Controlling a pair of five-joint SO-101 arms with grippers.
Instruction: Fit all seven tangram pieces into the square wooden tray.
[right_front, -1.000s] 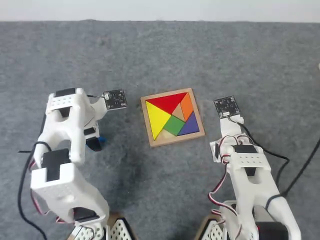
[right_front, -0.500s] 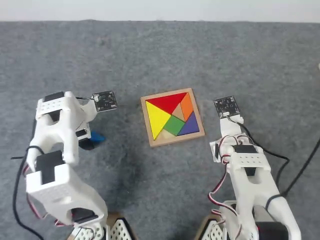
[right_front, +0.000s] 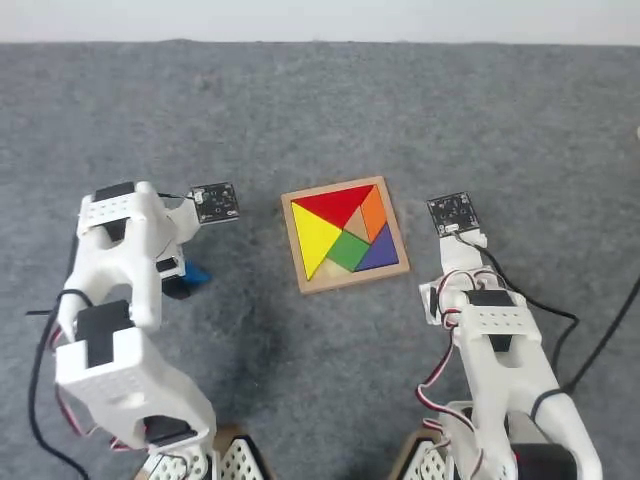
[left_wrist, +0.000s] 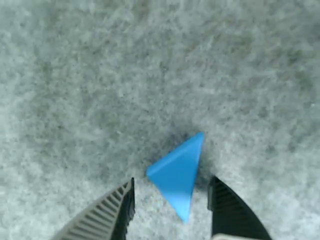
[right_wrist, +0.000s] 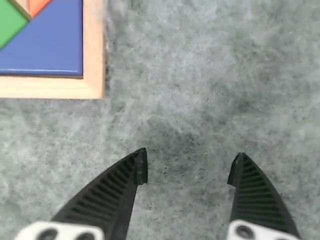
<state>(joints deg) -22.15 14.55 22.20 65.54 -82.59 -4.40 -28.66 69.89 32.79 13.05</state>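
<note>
on my far left, the left hand (left_wrist: 171, 186) hangs low over the grey desk (right_front: 300, 110), its fingers about half open and gripping nothing. the blue triangle (left_wrist: 178, 167) lies flat on the desk between the two fingertips. i can see a sliver of desk on each side, so neither finger is pressing it. its long axis runs along the line of the fingers, with one sharp tip pointing away from the hand and the other back toward the wrist. the square corner faces the ribbed finger (left_wrist: 117, 212) and the long edge faces the plain one. from the high view the piece peeks out from under the left arm, between 8 and 9 o'clock of the wooden tray (right_front: 355, 281) and well apart from it.

the tray sits mid-desk, turned a little anticlockwise. inside it are the red triangle (right_front: 335, 205) at 12 o'clock, the yellow triangle (right_front: 312, 238) at 9, the orange piece (right_front: 373, 212) at 2, the green square (right_front: 349, 250) near 6 and the violet-blue triangle (right_front: 381, 256) at 4. at the centre is a small wood-coloured triangular patch (right_front: 357, 228). i can't tell whether it is a piece or bare tray floor.

the right hand (right_wrist: 190, 167) is at about 4 o'clock of the tray, spread wide over bare desk and holding nothing. the tray's near corner is just beyond its fingertips.
</note>
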